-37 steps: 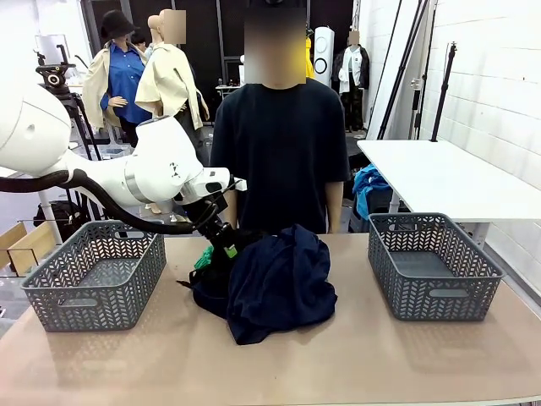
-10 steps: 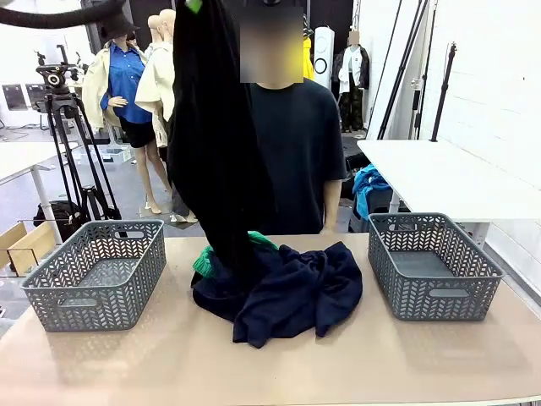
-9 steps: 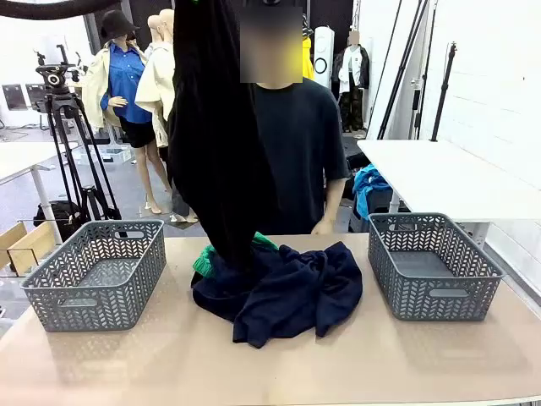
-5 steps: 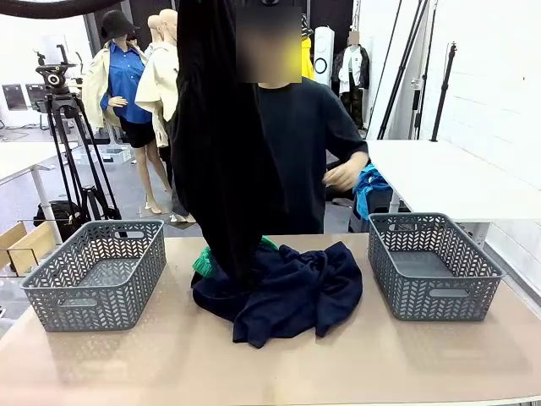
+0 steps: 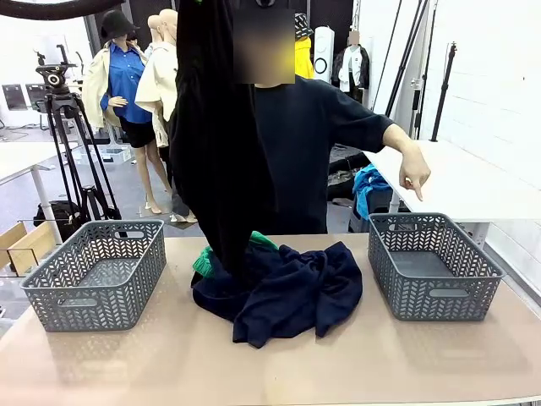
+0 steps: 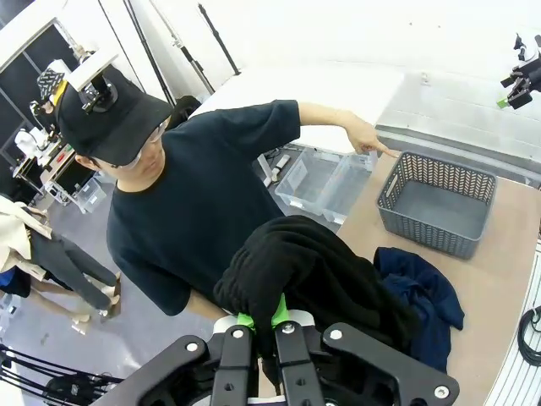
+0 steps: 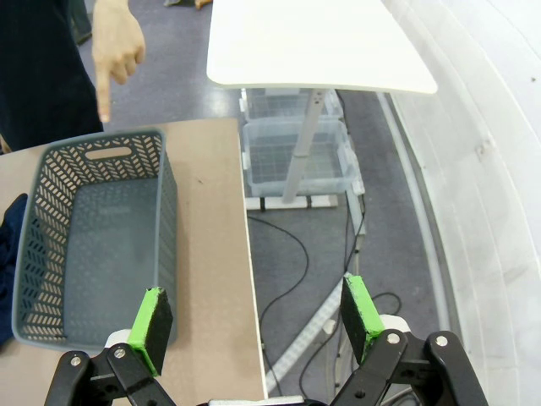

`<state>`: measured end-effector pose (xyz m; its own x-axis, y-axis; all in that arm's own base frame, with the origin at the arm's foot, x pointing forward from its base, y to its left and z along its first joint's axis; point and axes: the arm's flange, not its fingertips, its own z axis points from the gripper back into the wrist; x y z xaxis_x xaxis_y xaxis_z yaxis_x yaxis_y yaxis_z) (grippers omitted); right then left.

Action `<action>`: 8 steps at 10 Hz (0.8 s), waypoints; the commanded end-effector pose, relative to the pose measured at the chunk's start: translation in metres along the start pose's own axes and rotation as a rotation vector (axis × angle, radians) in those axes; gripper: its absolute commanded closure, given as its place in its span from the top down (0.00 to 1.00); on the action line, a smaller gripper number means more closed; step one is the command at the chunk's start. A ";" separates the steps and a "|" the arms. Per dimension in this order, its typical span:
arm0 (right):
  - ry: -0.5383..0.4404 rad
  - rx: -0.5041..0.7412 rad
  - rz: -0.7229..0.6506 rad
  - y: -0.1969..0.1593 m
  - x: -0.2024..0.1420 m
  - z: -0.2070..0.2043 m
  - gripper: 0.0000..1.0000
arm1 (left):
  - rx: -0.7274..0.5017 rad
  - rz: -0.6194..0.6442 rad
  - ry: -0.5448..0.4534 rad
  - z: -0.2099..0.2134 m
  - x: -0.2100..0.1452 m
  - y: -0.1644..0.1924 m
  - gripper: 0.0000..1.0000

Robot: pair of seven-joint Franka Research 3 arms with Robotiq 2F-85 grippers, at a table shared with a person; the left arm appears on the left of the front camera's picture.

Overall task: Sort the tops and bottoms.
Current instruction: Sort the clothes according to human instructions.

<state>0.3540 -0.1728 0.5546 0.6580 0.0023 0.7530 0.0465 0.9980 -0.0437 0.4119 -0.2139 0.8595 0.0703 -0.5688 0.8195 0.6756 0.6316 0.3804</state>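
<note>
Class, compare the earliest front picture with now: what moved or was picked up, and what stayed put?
The left gripper, shut on the black garment, has raised it from the navy garments; it now hangs tall over them. The person's hand has risen and points down toward the right basket. That basket, the left basket and the navy garments stayed on the table.

Nothing legible showing: no text, label, brand, number or sign reading clearly on any surface in view.
</note>
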 end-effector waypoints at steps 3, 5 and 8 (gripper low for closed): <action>0.000 0.006 -0.005 -0.001 -0.001 -0.002 1.00 | 0.006 0.000 -0.005 0.004 0.001 0.001 0.00; 0.000 0.006 -0.005 -0.001 -0.001 -0.002 1.00 | 0.006 0.000 -0.005 0.004 0.001 0.001 0.00; 0.000 0.006 -0.005 -0.001 -0.001 -0.002 1.00 | 0.006 0.000 -0.005 0.004 0.001 0.001 0.00</action>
<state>0.3540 -0.1728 0.5546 0.6580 0.0023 0.7530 0.0465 0.9980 -0.0437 0.4119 -0.2139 0.8595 0.0703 -0.5688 0.8195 0.6756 0.6316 0.3804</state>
